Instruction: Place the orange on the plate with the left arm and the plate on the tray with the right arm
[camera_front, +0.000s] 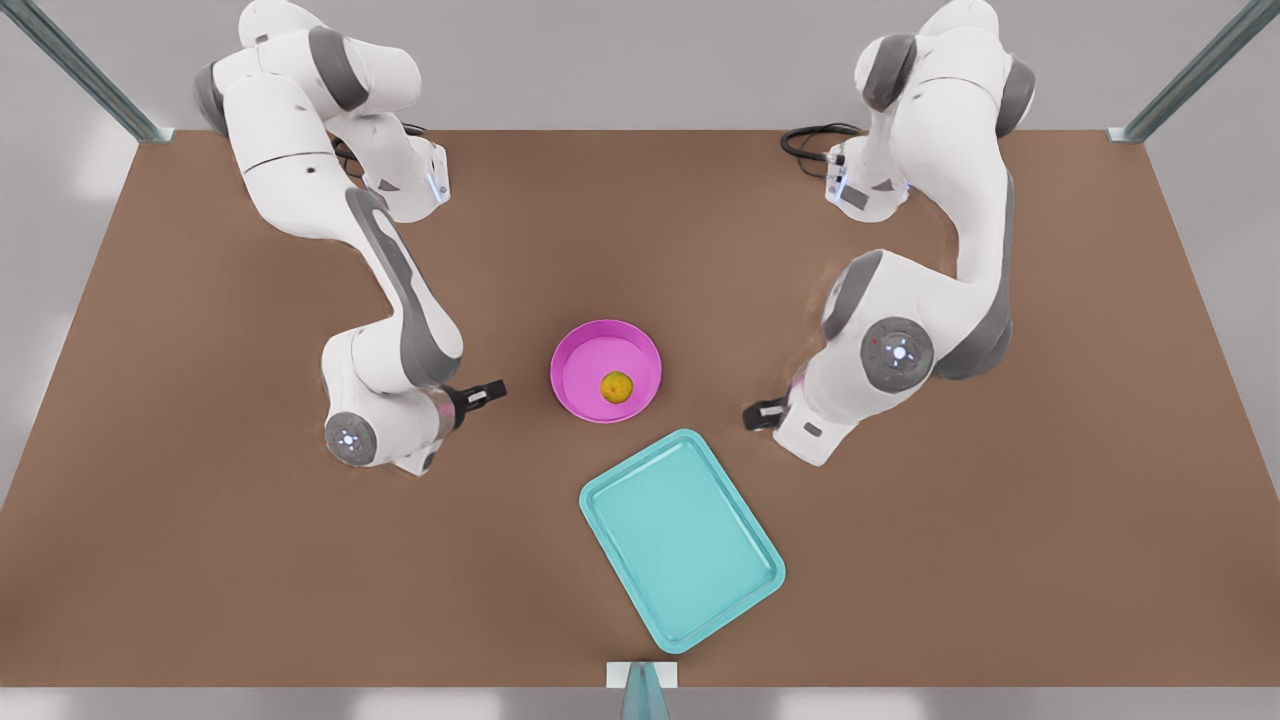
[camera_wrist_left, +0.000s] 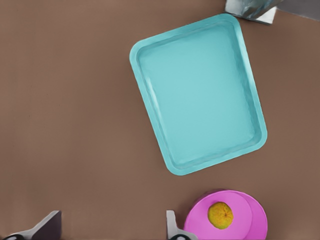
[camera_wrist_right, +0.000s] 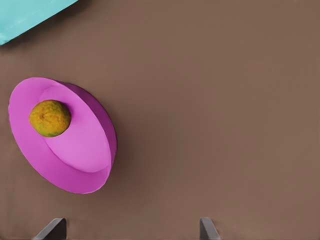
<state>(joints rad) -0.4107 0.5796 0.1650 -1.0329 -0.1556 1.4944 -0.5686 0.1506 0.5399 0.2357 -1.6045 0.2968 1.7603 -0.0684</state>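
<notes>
Right now I see the orange sitting in the plate on the bench, the tray empty just beside it. My left end effector and right end effector flank the plate, both spread open, holding nothing.

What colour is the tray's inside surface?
Teal: the tray is turquoise throughout, clearest in the left wrist view.

1. right wrist view: tray cropped by frame edge, one corner visible;
2. left wrist view: plate cut off at frame edge;
3. both wrist views: fingers show tips only;
4. front view: right gripper mostly hidden behind its arm.
</notes>
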